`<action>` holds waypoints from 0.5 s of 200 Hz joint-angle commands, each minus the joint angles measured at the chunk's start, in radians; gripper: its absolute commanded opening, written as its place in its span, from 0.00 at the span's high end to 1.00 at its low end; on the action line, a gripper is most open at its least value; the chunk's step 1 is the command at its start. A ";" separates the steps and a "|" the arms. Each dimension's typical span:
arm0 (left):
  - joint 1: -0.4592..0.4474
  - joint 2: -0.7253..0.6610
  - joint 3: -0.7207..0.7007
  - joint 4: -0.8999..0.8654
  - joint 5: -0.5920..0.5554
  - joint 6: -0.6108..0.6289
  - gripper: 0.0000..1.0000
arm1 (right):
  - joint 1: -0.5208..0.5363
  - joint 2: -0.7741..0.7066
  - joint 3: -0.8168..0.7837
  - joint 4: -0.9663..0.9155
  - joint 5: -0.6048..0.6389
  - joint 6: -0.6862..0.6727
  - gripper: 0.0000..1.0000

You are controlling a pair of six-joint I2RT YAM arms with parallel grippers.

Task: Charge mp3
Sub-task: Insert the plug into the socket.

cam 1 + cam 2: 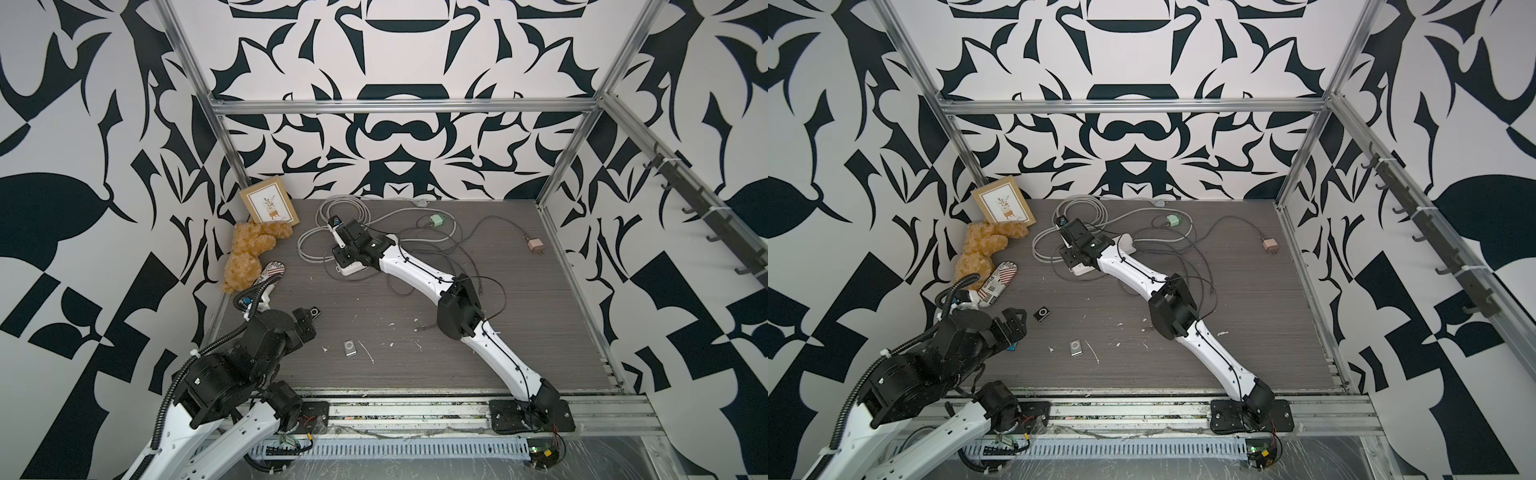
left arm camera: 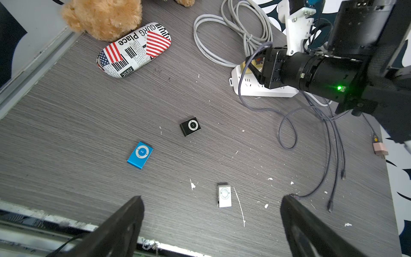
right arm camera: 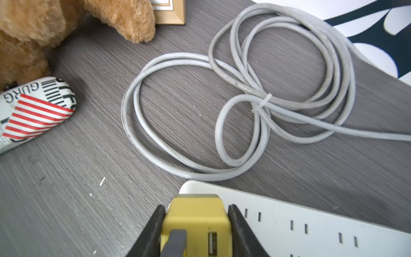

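Step, seemingly: plugs yellow adapter [image 3: 195,222] into power strip [image 3: 311,213], right jaws clenched on it; holds left jaws released over silver mp3 [image 2: 224,195] on worktop [image 2: 66,133]. Next calls for aligned prongs, firm push.

The right arm [image 1: 415,266] covers most of the power strip [image 1: 351,271] in both top views. The yellow charger [image 3: 195,220] hides its own prongs. The left arm [image 1: 955,345] hides nearly all the blue player [image 1: 1012,348] in a top view.
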 commanded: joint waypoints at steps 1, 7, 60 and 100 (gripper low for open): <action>0.003 -0.003 -0.003 -0.040 -0.024 -0.002 0.01 | 0.006 -0.069 0.018 0.023 0.055 -0.042 1.00; 0.003 -0.001 -0.003 -0.038 -0.024 0.000 0.00 | 0.008 -0.076 0.021 0.034 0.063 -0.045 1.00; 0.003 0.005 -0.001 -0.030 -0.024 0.005 0.00 | 0.009 -0.080 0.078 0.033 0.065 -0.048 1.00; 0.002 -0.001 -0.003 -0.037 -0.024 0.003 0.00 | 0.009 -0.055 0.072 -0.008 0.048 -0.025 1.00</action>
